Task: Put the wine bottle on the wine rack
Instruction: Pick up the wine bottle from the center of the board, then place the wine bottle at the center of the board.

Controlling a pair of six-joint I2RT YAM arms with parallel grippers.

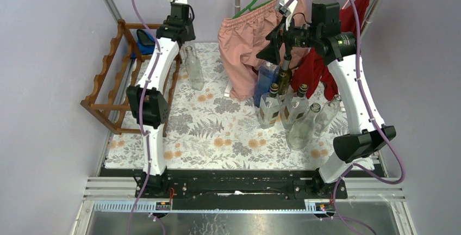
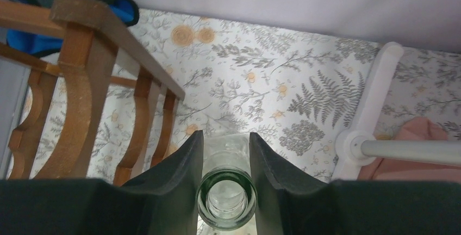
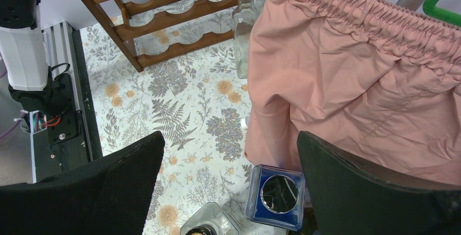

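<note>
We see the clear glass wine bottle [image 2: 226, 199] upright between the left fingers [image 2: 174, 180], which are closed narrowly on its neck just under the open mouth. We cannot tell whether its base rests on the floral-patterned worktop [image 1: 217, 131]. The reddish-brown wooden wine rack with scalloped rails [image 2: 81, 88] stands just to the left of these fingers, apart from the bottle. A blue cloth [image 2: 32, 39] lies beyond the rack. To the right of the fingers lies a white stand foot [image 2: 375, 99].

The right fingers [image 3: 108, 186] are spread wide and hold nothing. Below the gap between them sits a blue square bottle with a round silver cap [image 3: 277, 194]. Past the right-hand finger hang pink elastic-waist shorts [image 3: 353, 72].
</note>
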